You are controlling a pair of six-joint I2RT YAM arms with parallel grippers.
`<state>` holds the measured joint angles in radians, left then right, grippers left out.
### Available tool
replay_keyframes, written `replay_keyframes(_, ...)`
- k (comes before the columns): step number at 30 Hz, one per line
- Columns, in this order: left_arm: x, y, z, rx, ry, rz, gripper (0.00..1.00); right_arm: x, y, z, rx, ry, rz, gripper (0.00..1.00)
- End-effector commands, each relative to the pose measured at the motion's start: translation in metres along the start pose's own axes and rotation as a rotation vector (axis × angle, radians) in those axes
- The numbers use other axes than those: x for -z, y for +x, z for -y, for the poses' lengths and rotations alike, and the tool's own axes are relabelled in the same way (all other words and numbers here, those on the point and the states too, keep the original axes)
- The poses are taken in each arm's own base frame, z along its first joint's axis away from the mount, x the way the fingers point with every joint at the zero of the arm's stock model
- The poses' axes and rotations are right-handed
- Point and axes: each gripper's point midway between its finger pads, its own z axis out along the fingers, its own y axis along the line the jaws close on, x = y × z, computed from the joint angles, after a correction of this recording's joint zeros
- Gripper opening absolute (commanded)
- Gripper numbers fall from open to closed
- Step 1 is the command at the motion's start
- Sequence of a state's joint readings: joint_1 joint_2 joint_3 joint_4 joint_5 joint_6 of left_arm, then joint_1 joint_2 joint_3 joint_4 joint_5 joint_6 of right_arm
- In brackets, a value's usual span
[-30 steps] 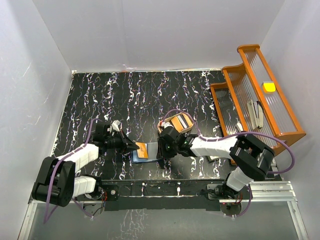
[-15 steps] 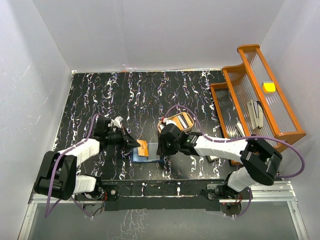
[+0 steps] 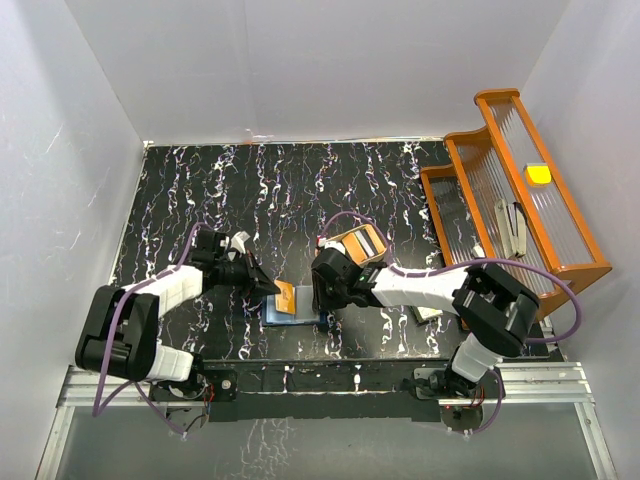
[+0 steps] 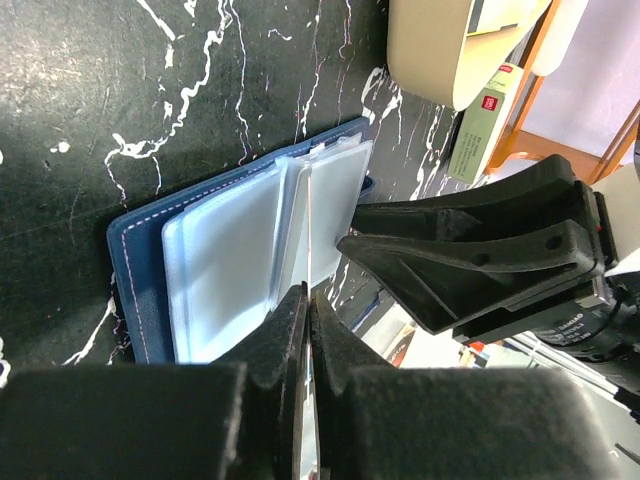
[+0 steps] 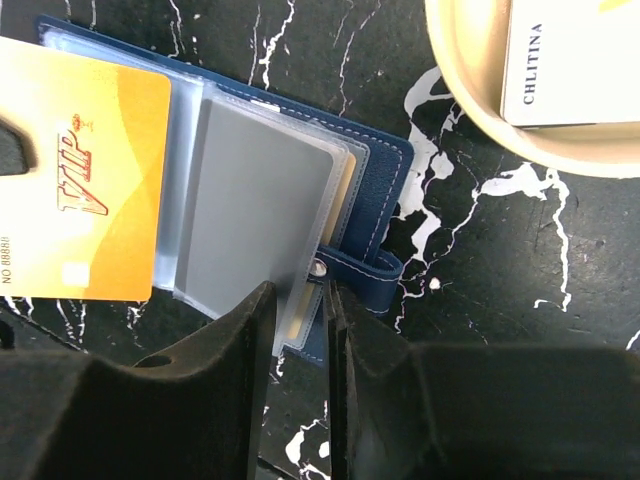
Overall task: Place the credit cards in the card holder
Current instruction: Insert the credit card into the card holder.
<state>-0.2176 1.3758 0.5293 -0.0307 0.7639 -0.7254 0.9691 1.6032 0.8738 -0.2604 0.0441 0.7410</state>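
Observation:
The navy card holder [image 3: 297, 315] lies open on the black marbled table, its clear sleeves [image 5: 255, 215] fanned out and its snap tab [image 5: 365, 272] to the right. An orange credit card [image 5: 80, 190] marked VIP hangs over the holder's left half. My left gripper [image 4: 308, 300] is shut on it. In the left wrist view the card [image 4: 310, 225] shows edge-on above the sleeves [image 4: 225, 265]. My right gripper [image 5: 296, 305] stands narrowly open at the holder's right end, with a sleeve's corner between its fingers. I cannot tell whether they touch it. In the top view both grippers [image 3: 270, 288] [image 3: 322, 302] flank the holder.
A tan rounded tray [image 5: 470, 95] holding a white box [image 5: 575, 50] sits just beyond the holder [image 5: 375, 190], close to my right arm. An orange slatted rack [image 3: 520, 190] stands at the table's right edge. White walls enclose the table.
My left gripper has held the orange card almost still over the holder. My right gripper has barely moved at the holder's side.

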Motion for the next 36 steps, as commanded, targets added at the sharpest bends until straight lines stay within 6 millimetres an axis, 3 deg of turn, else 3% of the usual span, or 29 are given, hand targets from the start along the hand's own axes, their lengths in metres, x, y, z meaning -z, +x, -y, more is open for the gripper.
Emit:
replay_keyframes(1,0.0,-0.001,0.009,0.013,0.038,-0.044,0.0,-0.004,-0.014,0.001,0.028,0.027,0.054,0.24)
replay_keyframes(16,-0.009,-0.002,0.011,0.022,0.095,-0.094,0.0,-0.01,-0.008,0.012,0.048,0.057,0.046,0.23)
replay_keyframes(27,-0.01,-0.001,-0.005,-0.018,0.016,-0.088,0.0,-0.014,-0.01,0.024,0.077,0.08,0.042,0.2)
replay_keyframes(36,-0.013,0.001,-0.012,-0.023,0.005,-0.091,0.0,-0.015,-0.009,0.02,0.081,0.055,0.031,0.2)
